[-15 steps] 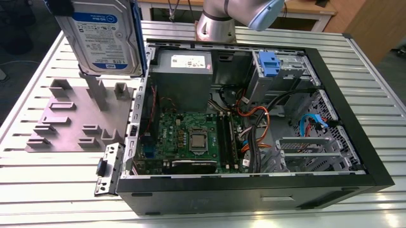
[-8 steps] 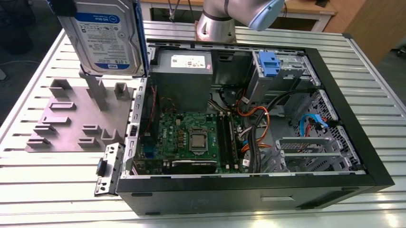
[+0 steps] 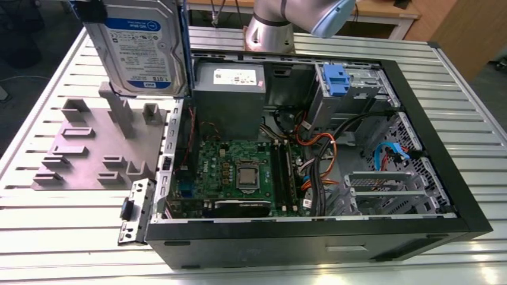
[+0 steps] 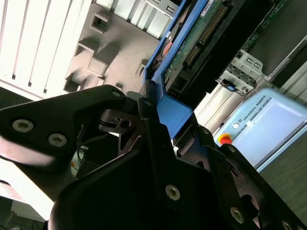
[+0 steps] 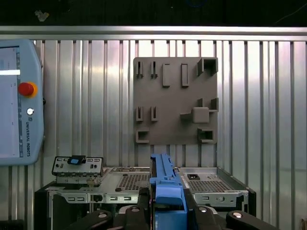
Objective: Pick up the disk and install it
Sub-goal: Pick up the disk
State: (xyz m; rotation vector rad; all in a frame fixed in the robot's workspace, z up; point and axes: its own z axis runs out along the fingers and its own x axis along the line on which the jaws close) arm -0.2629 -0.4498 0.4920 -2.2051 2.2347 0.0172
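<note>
The disk [image 3: 139,44], silver with a white-and-blue label and a blue carrier frame, hangs upright in the air at the exterior view's upper left, above the grey holder plate [image 3: 87,148]. In the first wrist view my gripper [image 5: 168,213] is shut on the disk's blue frame [image 5: 164,184], which shows edge-on between the black fingers. The second wrist view shows the disk's green circuit-board side [image 4: 201,38] and its blue frame clamped in my gripper [image 4: 170,122]. The open computer case [image 3: 443,136] lies just to the exterior view's right of the disk.
The case holds a motherboard [image 3: 237,172], a grey power supply [image 3: 228,89], and a drive bay with a blue clip [image 3: 336,77]. The arm's base [image 3: 269,32] stands behind the case. A teach pendant [image 5: 19,100] lies on the slatted table [image 5: 268,96] beside the holder plate [image 5: 175,100].
</note>
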